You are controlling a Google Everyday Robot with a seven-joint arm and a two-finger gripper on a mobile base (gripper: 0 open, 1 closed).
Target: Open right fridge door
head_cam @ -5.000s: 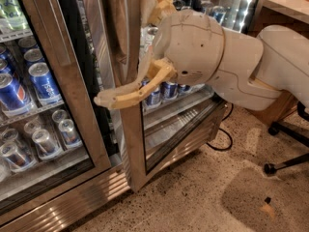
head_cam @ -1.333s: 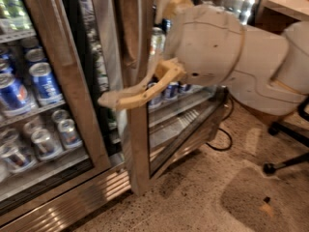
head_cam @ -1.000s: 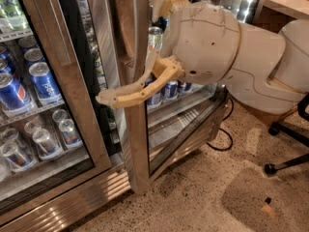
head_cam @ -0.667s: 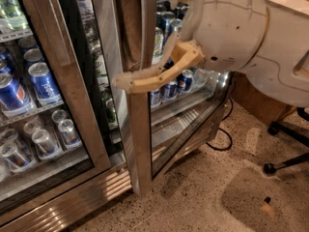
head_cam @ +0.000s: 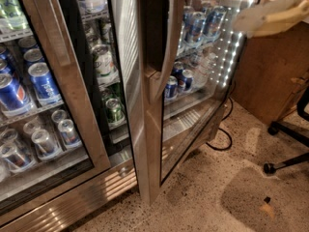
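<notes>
One pale gripper [head_cam: 271, 17] hangs at the upper right edge, whether open or closed I cannot tell, well apart from the right fridge door [head_cam: 149, 144], which stands ajar at centre beside the left door [head_cam: 72, 91].

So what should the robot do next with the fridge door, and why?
Probably move the gripper a little away and stop. It hangs at the top right, apart from the right fridge door. That door already stands swung out, leaving a gap beside the left door where a green can shows on the shelf. Nothing seems left to pull.
</notes>
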